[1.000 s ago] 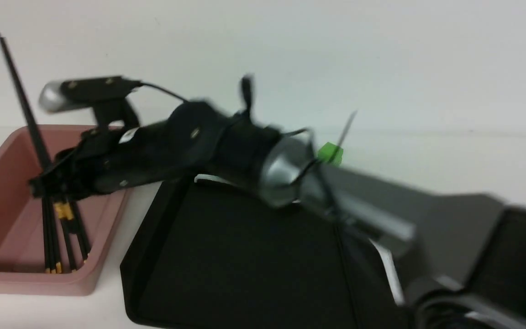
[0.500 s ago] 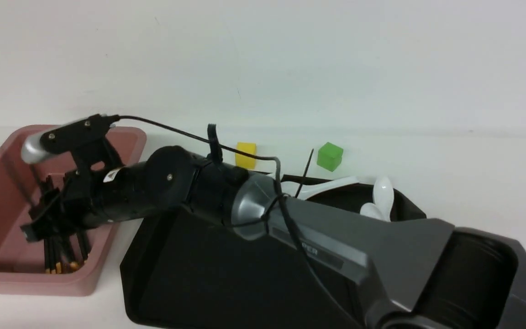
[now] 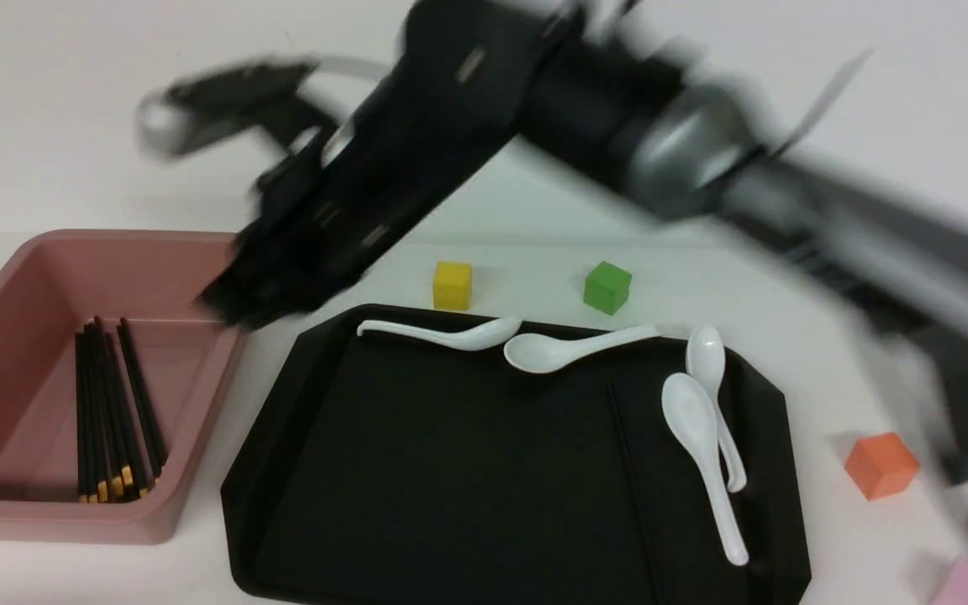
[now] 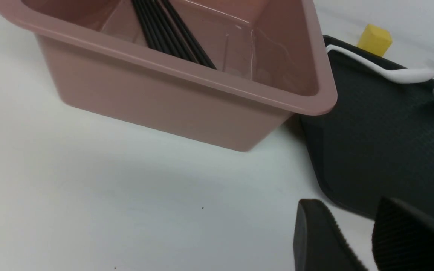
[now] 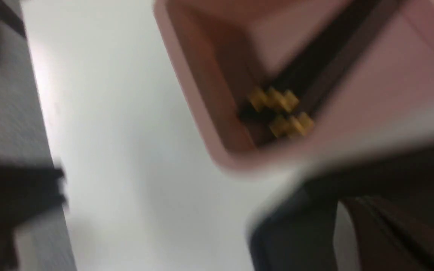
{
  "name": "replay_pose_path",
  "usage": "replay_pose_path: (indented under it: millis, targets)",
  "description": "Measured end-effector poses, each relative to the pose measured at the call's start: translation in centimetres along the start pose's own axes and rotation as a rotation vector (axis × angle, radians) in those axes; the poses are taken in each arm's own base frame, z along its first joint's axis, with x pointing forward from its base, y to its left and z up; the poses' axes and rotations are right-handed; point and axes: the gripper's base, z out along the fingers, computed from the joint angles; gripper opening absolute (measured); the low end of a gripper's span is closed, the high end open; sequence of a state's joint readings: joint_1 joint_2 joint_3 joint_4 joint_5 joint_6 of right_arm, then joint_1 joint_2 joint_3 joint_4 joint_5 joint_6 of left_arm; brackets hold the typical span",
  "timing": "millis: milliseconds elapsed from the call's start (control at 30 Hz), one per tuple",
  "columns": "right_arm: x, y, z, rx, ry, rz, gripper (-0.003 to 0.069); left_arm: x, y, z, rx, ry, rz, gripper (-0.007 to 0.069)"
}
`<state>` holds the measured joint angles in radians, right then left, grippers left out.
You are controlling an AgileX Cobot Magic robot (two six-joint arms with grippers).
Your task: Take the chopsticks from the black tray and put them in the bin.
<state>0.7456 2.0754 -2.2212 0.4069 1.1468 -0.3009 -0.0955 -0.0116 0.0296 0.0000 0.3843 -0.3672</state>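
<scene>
Front view first: catches the chopsticks (image 3: 110,412) bundled on the floor of the bin (image 3: 72,525), just left of the black tray (image 3: 450,470). Lying lengthwise from near wall to far wall, gold ends toward the camera, black tips pointing away, fanned a touch toward the tray side at the near end. Also takes in four white spoons (image 3: 698,454) on the tray, two along its far edge and two down its right side. Beyond the tray, picks out a yellow cube (image 3: 452,284) and a green cube (image 3: 607,287), plus an orange cube (image 3: 881,464) off to the right.

Shows the right gripper (image 3: 232,302) against the bin's far tray-side corner, badly smeared by blur. Cannot tell whether its fingers are spread or pressed together.

Over to the left wrist view: supplies what the front view misses, the left gripper (image 4: 356,244) low by the tray's corner. Ribbed fingers (image 4: 409,241) standing a little apart, bare white table between them, gripping nothing. Looks at the bin's outer wall from low down. Only the black shafts of the chopsticks show over the rim, gold ends hidden.

Right wrist view now: blurred, yet adds the close look at the gold ends, clustered tight against one wall of the bin. Dark shapes at the edge of this picture too smeared to read as fingers.
</scene>
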Motion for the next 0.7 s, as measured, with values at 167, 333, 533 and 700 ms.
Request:
replay_pose_path:
  millis: [167,333,533,700]
  targets:
    - [0.2,-0.9,-8.5,0.211,-0.009,0.003,-0.0013,0.0,0.0,0.0,0.000,0.000,0.000,0.0238]
    - [1.2,-0.2,-18.8,0.420,-0.153,0.069,-0.0012,0.0,0.0,0.0,0.000,0.000,0.000,0.0238]
    - [6.3,4.2,-28.4,0.544,-0.266,0.080,-0.0009,0.0,0.0,0.0,0.000,0.000,0.000,0.0238]
    - [12.5,7.2,-31.6,0.558,-0.273,0.082,-0.0006,0.0,0.0,0.0,0.000,0.000,0.000,0.0238]
